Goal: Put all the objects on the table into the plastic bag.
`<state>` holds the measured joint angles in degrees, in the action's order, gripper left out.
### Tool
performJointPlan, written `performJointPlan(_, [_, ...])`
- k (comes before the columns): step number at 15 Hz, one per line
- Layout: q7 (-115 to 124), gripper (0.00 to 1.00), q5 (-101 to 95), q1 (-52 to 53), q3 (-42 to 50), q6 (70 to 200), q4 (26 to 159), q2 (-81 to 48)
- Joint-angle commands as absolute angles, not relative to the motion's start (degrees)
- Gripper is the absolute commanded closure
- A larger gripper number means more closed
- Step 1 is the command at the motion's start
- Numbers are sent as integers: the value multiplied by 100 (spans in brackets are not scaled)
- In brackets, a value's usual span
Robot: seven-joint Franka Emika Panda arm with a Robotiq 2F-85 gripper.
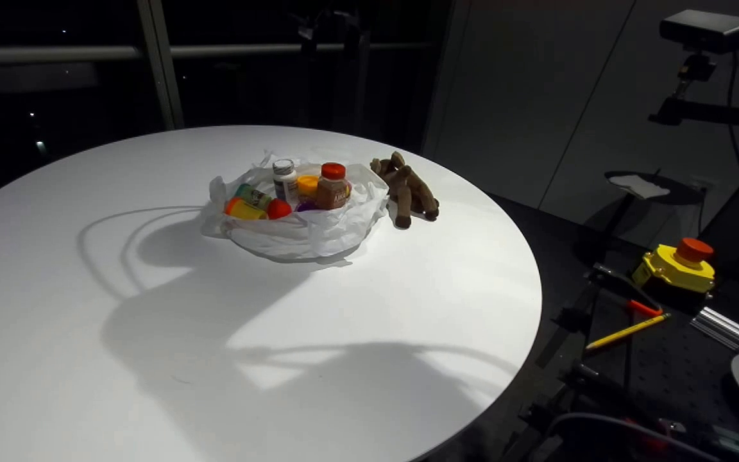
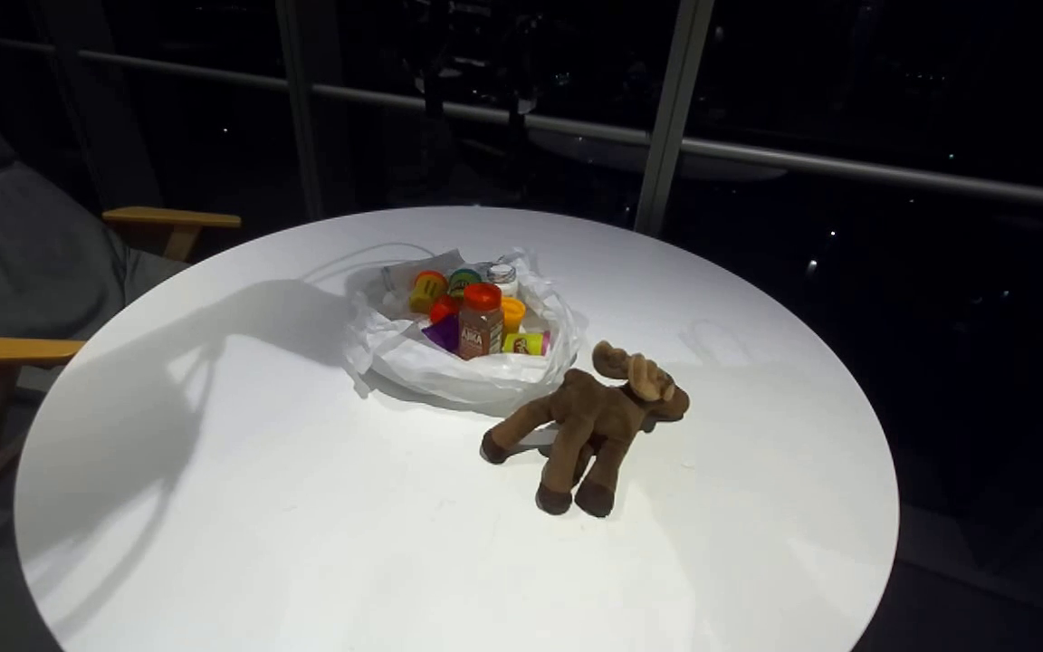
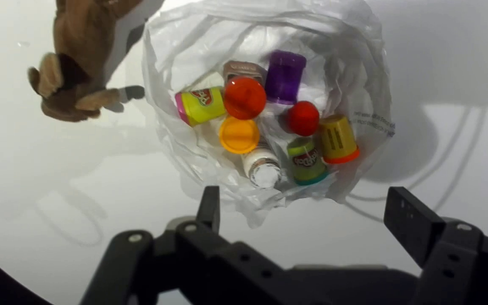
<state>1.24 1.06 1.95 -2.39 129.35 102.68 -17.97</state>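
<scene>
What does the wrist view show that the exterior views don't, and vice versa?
Only the wrist view: lettering on the plastic bag, and a clear look at the end effector, jaws apart.
Only the exterior views: the window rail, in both; a chair, in an exterior view.
Shared: the plastic bag, brown toy animal outside it, red-capped bottle inside.

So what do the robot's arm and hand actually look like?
The gripper is black, with two jointed fingers ending in blocky pads. Pale round pins and small dark holes show on it. I can't surely pick out the arm itself.
</scene>
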Motion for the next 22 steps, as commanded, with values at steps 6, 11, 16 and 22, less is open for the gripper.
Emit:
performJointPlan(6, [55, 0, 871, -627, 299, 13186, 11164, -1799])
performJointPlan(11, [67, 0, 942, -736, 283, 13091, 10977, -2585])
performJointPlan(16, [310, 0, 707, -625, 385, 13398, 10766, -3215])
performJointPlan(22, [439, 0, 300, -537, 550, 13860, 10442, -3664])
